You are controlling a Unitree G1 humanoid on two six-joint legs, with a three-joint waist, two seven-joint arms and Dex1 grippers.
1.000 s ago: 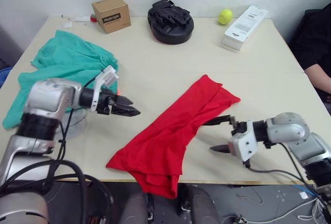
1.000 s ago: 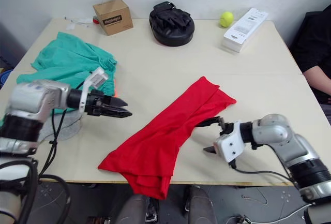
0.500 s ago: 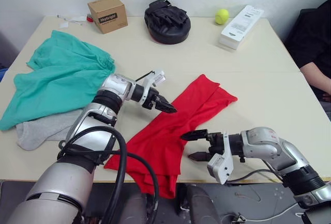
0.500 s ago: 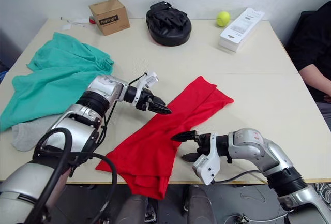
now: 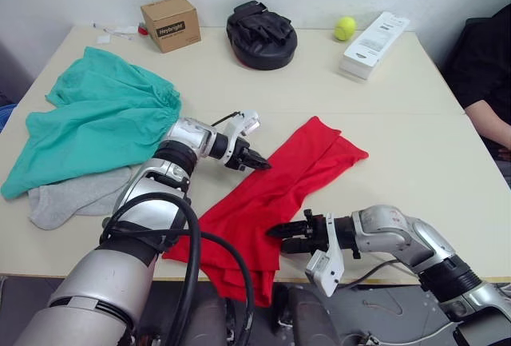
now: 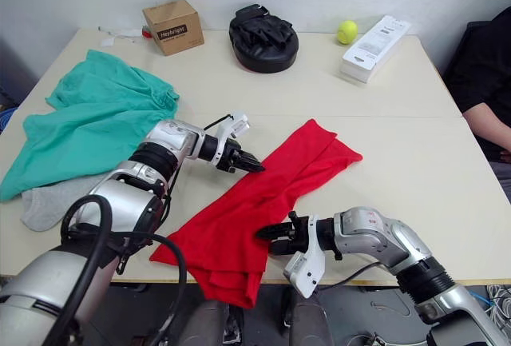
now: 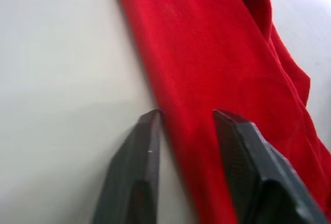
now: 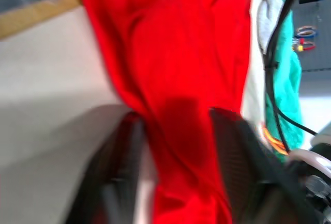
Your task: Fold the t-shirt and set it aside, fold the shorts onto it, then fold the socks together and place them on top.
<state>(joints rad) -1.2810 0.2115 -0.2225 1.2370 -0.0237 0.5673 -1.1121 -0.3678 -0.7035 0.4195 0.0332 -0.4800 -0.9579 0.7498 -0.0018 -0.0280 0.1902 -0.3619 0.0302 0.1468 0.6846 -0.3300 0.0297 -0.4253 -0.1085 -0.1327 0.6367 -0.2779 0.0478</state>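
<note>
The red t-shirt [image 5: 271, 194] lies as a long diagonal band on the table [image 5: 415, 122], its near end hanging over the front edge. My left gripper [image 5: 262, 164] is low at its left edge; in the left wrist view it [image 7: 189, 125] stands open, narrowly, straddling the cloth's edge. My right gripper [image 5: 278, 238] reaches in at the shirt's near right edge; it [image 8: 178, 125] is open with red cloth between its fingers. The teal-green shorts [image 5: 88, 122] lie crumpled at the left. A grey sock [image 5: 72, 198] sticks out from under them.
Along the back edge stand a cardboard box [image 5: 171, 23], a black padded mitt [image 5: 262, 36], a tennis ball [image 5: 346, 27] and a white box [image 5: 377, 33]. A person in black [image 5: 487, 66] sits at the far right.
My left gripper swung right from beside the shorts to the shirt's left edge. My right gripper slid left onto the shirt's near edge. Both pairs of fingers have narrowed.
</note>
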